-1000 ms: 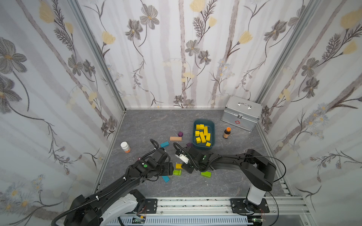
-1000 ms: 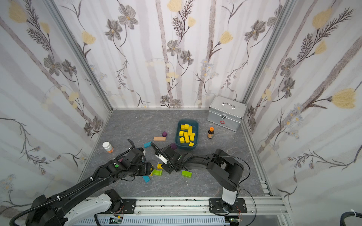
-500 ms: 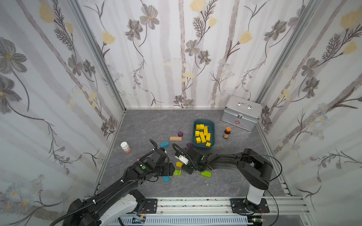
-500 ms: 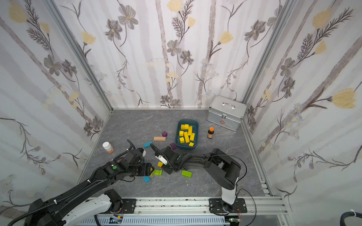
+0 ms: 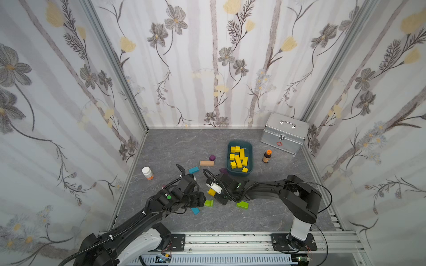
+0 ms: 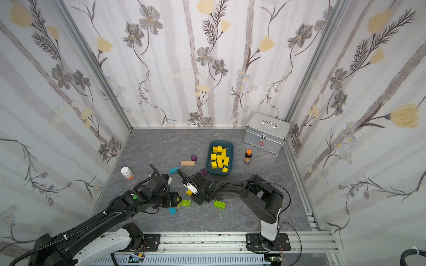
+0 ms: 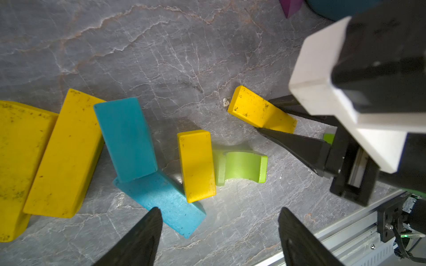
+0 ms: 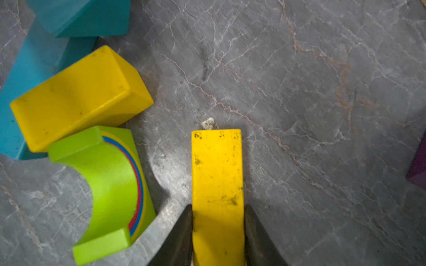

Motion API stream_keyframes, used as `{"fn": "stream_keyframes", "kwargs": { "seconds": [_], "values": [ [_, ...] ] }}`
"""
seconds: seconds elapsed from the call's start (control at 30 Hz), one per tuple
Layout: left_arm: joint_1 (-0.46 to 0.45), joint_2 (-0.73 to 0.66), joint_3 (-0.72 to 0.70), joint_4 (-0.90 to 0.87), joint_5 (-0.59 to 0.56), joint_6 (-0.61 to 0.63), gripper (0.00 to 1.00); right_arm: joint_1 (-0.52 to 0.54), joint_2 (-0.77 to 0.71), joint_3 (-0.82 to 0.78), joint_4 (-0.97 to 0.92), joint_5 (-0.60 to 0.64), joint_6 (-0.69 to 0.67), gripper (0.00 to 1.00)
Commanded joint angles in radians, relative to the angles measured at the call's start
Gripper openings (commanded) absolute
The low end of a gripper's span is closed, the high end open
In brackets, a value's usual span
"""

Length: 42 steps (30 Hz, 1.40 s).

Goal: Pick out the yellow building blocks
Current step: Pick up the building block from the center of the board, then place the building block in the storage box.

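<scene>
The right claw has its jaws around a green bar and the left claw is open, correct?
No. The bar in the right claw is yellow, not green; the right wrist view shows it. The left claw is open.

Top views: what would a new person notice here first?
The bright yellow blocks piled in the blue tub near the middle of the grey floor stand out first. Closer to the robot, the right gripper clamps a yellow bar beside a green arch.
</scene>
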Motion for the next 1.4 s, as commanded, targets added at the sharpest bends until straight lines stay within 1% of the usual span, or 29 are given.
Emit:
{"fn": "stream_keyframes", "kwargs": {
  "seconds": [0.0,0.07,0.23,0.57,0.77,0.93,1.1,1.23,1.37],
  "values": [
    [0.000,-0.004,0.000,0.014,-0.017,0.000,0.81,-0.001,-0.024,-0.011,0.019,0.010,-0.002,0.31],
    [0.001,-0.007,0.001,0.016,-0.016,0.002,0.80,-0.006,-0.040,-0.018,0.029,0.013,0.008,0.29],
    [0.000,-0.013,-0.001,0.040,0.007,0.013,0.80,-0.024,-0.066,-0.024,0.042,0.002,0.033,0.27],
    [0.001,-0.017,-0.012,0.165,0.077,0.039,0.80,-0.086,-0.105,-0.001,0.037,-0.019,0.095,0.27],
    [0.001,0.016,0.016,0.227,0.098,0.063,0.80,-0.134,-0.129,0.021,0.024,-0.022,0.133,0.27],
    [0.001,0.082,0.078,0.241,0.096,0.131,0.80,-0.149,-0.149,0.047,0.025,-0.030,0.143,0.27],
    [0.001,0.134,0.146,0.236,0.049,0.222,0.81,-0.165,-0.158,0.079,0.001,-0.020,0.153,0.27],
    [0.002,0.149,0.181,0.247,0.044,0.274,0.81,-0.207,-0.185,0.068,0.018,-0.016,0.195,0.27],
    [0.002,0.180,0.212,0.305,0.036,0.309,0.82,-0.248,-0.203,0.067,0.028,-0.016,0.220,0.27]
  ]
}}
